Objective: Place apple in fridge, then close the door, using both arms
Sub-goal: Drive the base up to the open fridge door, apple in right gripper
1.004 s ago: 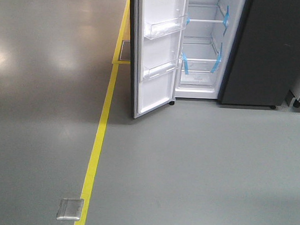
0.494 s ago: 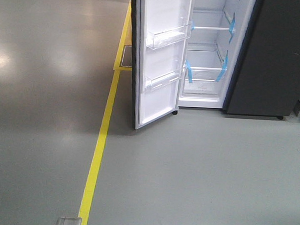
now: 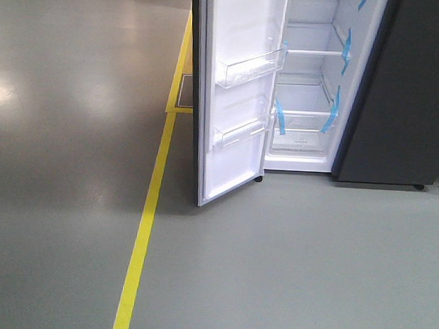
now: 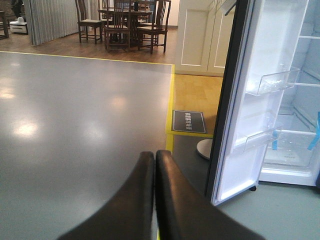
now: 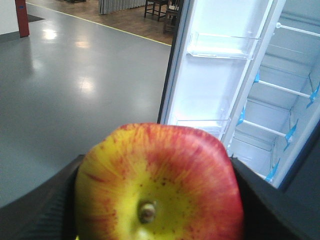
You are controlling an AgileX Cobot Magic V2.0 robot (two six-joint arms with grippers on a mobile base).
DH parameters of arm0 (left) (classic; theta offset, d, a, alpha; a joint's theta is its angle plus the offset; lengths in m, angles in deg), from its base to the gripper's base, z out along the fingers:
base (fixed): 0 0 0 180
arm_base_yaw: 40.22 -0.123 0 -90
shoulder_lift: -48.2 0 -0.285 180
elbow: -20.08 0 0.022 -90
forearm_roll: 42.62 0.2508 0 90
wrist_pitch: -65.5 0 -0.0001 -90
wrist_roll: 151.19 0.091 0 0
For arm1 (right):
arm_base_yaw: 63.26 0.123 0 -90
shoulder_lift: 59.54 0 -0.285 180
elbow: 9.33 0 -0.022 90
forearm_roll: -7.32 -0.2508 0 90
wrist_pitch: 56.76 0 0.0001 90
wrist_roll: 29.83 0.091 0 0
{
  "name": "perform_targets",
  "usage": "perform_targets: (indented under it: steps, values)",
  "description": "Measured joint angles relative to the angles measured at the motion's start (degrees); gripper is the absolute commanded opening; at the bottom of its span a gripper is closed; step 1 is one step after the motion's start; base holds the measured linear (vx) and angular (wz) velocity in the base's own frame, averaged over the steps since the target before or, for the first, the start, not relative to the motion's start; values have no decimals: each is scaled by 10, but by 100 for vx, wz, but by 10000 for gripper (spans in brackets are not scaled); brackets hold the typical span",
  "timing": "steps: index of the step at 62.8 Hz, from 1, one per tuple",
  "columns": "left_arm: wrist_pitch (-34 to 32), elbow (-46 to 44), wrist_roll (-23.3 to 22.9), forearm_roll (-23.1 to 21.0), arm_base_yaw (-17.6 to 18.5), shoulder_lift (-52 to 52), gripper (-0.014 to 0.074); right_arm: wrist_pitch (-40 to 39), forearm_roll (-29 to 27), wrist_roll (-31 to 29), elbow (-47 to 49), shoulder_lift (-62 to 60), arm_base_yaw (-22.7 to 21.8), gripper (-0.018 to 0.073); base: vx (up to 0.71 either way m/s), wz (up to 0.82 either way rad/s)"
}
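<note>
Fridge [image 3: 309, 103] sits nearer than a second ago; approach step, apple [image 5: 160, 175] not yet inside.
Right gripper [image 5: 159, 207] clamps the apple, short of the open door [image 3: 236, 114]; left gripper [image 4: 154, 170] pinched together, empty; next, reach right of the door onto a shelf [image 3: 312, 52].

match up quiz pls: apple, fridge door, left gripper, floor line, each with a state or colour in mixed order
1 apple
2 door
3 left gripper
4 floor line

a yellow
b swung open, white inner face showing
c jaws closed together on nothing
d gripped between dark jaws

Pairs: 1-d, 2-b, 3-c, 4-a
</note>
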Motion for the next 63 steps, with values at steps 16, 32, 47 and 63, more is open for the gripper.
perform_targets:
  steps: [16,32,47,63]
  values:
    - [0,0,0,0,0,0,-6,0,0,0,0,0,0,24,19,-2]
    - [0,0,0,0,0,0,-6,1,0,0,0,0,0,24,19,-5]
    - [0,0,0,0,0,0,-6,1,0,0,0,0,0,24,18,-3]
    - [0,0,0,0,0,0,-6,1,0,0,0,0,0,24,17,-2]
